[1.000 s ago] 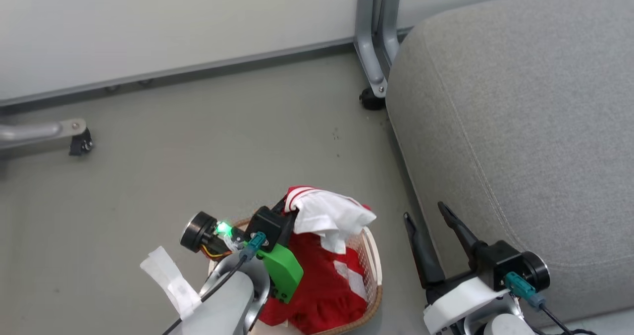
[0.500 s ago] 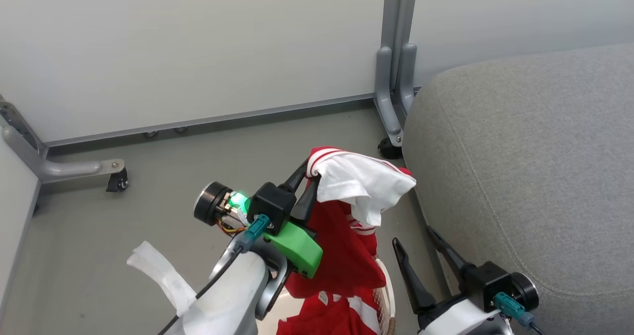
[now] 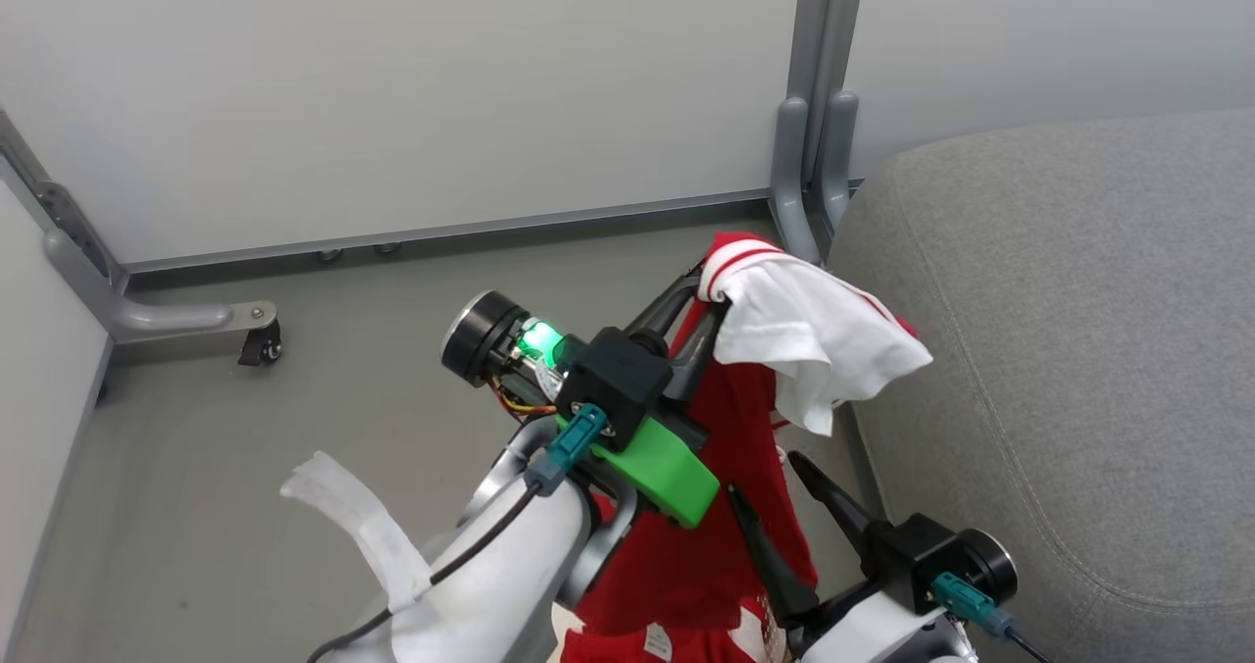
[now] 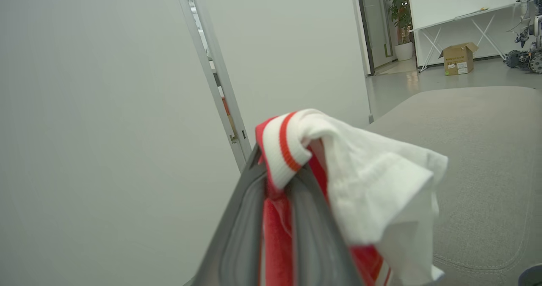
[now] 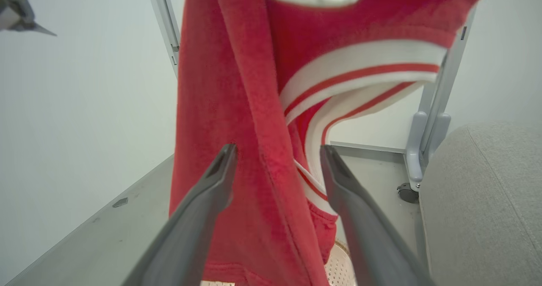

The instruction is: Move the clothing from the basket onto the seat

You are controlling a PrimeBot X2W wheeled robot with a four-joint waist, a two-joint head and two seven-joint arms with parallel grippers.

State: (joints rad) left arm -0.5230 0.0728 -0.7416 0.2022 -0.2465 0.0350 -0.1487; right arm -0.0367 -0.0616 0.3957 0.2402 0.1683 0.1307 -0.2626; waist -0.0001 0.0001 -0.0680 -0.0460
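Left end effector (image 3: 701,290): we are gripping the clothing (image 3: 814,334) at its striped band, judging it soft, light. Right end effector (image 3: 763,475) gaping, empty.

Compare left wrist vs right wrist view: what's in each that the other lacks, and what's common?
Left wrist, not right wrist: the grip itself, with the left gripper shut on the striped cuff of the clothing; also a cardboard box and a potted plant in the room beyond.
Right wrist, not left wrist: the right gripper open, fingers either side of the hanging red fabric; the basket below; a castor.
Both: the clothing, the seat, a grey partition post.
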